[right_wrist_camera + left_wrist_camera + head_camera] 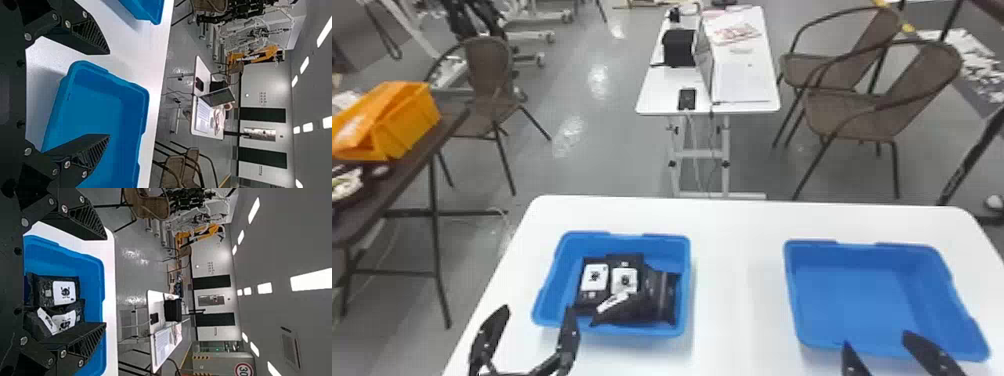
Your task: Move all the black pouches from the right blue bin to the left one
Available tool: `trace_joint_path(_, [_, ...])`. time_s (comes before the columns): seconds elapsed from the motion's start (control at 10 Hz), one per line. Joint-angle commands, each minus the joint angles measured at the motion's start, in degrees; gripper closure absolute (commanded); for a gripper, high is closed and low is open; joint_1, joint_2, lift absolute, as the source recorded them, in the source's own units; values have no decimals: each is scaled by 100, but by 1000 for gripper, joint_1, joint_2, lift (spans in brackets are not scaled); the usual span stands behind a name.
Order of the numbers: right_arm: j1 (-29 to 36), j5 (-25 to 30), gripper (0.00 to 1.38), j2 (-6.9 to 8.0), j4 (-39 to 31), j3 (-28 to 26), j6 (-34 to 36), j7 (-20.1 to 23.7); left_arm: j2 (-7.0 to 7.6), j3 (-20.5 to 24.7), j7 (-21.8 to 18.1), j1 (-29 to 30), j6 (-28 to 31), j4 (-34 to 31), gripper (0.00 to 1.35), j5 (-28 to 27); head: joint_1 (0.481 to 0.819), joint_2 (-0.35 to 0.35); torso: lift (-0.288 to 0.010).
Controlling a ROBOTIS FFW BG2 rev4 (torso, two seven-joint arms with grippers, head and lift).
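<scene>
We see black pouches (659,300), some white-labelled, heaped overlapping in left blue bin (664,250). Right blue bin (852,295) open-topped, inner floor facing us. Both bins upright on white table (737,240).

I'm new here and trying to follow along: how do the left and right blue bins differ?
The left bin holds a pile of black pouches, while the right bin is empty. The left bin sits towards the table's left side, the right bin towards its right. Both are blue and open-topped.

The left blue bin (627,244) and right blue bin (857,295) sit apart on a white table (737,280).
</scene>
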Motion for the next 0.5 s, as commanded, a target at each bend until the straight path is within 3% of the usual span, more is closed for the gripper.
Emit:
trace_joint_path(0.0, [0,-5,294,5,3,-4,-7,0,-15,1,0,1,-3,0,271,-2,695,124,10])
trace_joint_path(0.4, [0,-23,294,5,21,-4,-43,0,-15,1,0,1,-3,-9,271,-10,695,125,10])
